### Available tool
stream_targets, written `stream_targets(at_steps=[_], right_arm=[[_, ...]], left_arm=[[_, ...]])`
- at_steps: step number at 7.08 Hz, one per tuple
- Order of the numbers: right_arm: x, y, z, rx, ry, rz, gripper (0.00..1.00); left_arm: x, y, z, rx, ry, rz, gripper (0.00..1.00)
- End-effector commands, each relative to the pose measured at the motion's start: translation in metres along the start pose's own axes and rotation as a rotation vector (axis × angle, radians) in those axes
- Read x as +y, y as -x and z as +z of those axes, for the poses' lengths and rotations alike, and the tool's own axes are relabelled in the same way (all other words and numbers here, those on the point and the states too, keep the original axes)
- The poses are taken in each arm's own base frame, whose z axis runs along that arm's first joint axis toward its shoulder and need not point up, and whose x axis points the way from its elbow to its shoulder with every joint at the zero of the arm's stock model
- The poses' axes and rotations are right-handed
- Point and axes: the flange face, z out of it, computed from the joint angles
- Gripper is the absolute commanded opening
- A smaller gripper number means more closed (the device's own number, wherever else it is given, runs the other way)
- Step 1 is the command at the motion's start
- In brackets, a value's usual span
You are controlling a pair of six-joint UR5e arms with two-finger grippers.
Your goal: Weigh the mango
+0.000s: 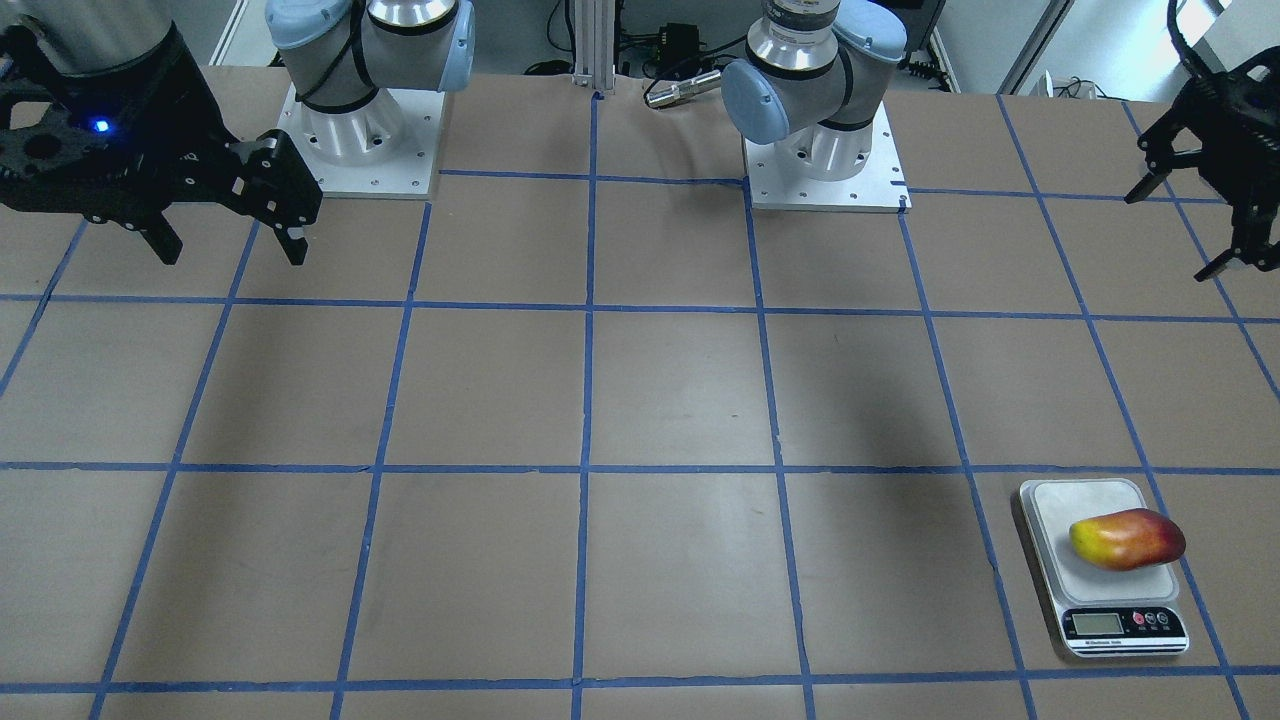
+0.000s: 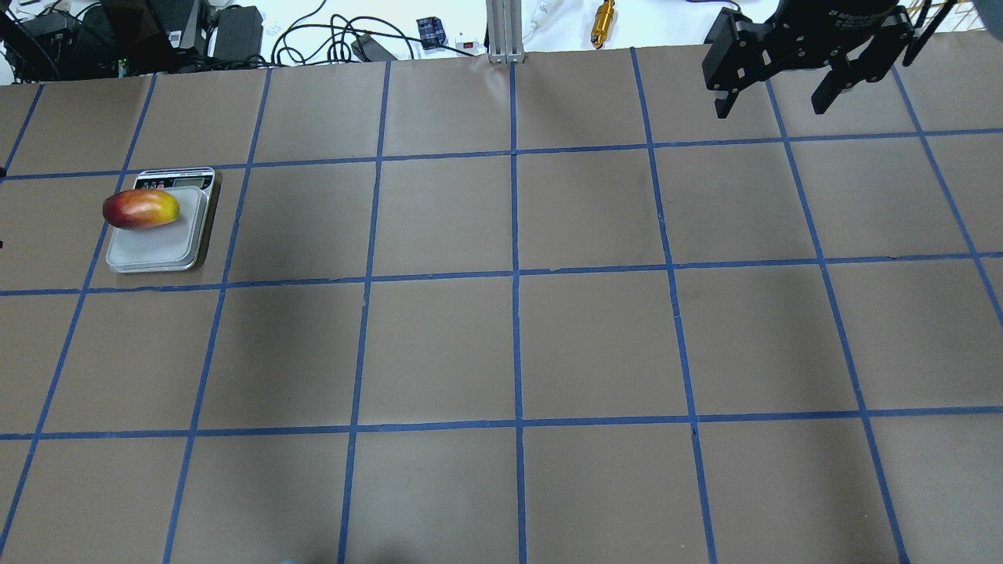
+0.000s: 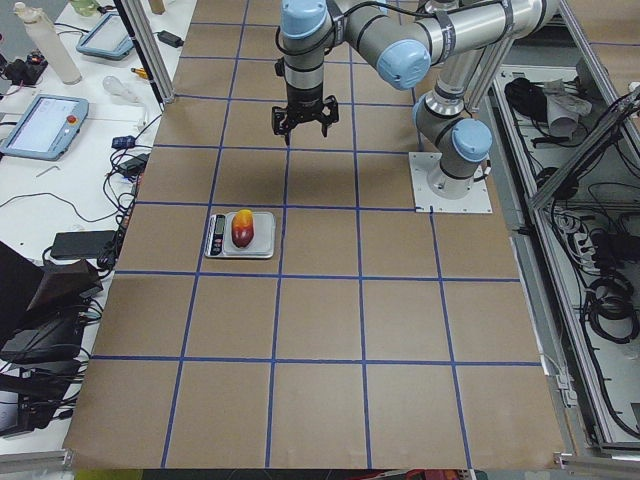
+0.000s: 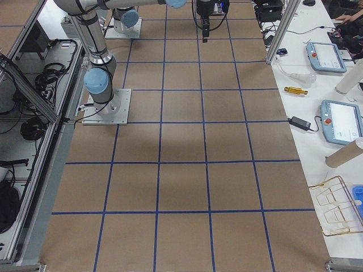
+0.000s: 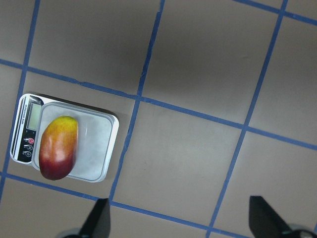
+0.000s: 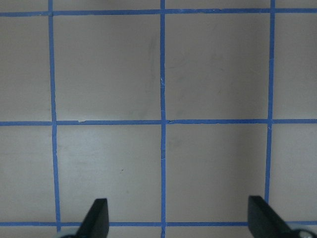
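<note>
Left wrist-mounted view: the left hand [image 5: 181, 223] hangs above the desk [image 5: 198, 158]. Its two dark fingers [image 5: 98, 220] are spread wide and hold nothing. The mango [image 5: 58, 147] lies below and off to one side of this hand, well apart from it. It rests on the kitchen scale [image 5: 94, 148].

The mango is a smooth, glossy oval, yellow at one end and shading to deep red at the other. It lies crosswise on the platform, just beside the display strip. Its red end points toward the desk's left end and reaches just past the platform's edge.

The scale is a flat rectangle with rounded corners. It has a matte silver platform and a black strip with a small grey screen and red buttons. That strip faces the operators' long edge of the desk.

The scale stands in the left half of the desk, nearer the operators' edge than the robot's. It sits inside one square of the blue tape grid [image 2: 513, 274], close to that square's tape lines. The desk cover is matte brown and paper-like.

In the overhead view the right hand [image 2: 770, 106] is raised over the desk's right half, its black fingers spread and holding nothing. A broad stretch of brown squares lies between this hand and the scale. Cables lie beyond the far edge.
</note>
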Motion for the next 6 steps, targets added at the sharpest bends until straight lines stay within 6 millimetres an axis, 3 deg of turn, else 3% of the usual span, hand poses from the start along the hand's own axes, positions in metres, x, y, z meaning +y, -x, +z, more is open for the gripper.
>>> stream_targets(at_steps=[1,4,6], right_arm=[[0.0,0.0,0.0,-0.001,0.0,-0.001,1.0],[0.001,0.0,-0.001,0.0,-0.001,-0.001,1.0],[0.0,0.0,0.0,-0.001,0.0,0.0,1.0]], left_arm=[[-0.037,-0.019,-0.006,-0.005,-0.004,-0.226,1.0],[-0.145,-0.052,-0.001,0.003,0.001,-0.566,1.0],[-0.199,-0.077,0.008,0.008,0.007,-0.755,1.0]])
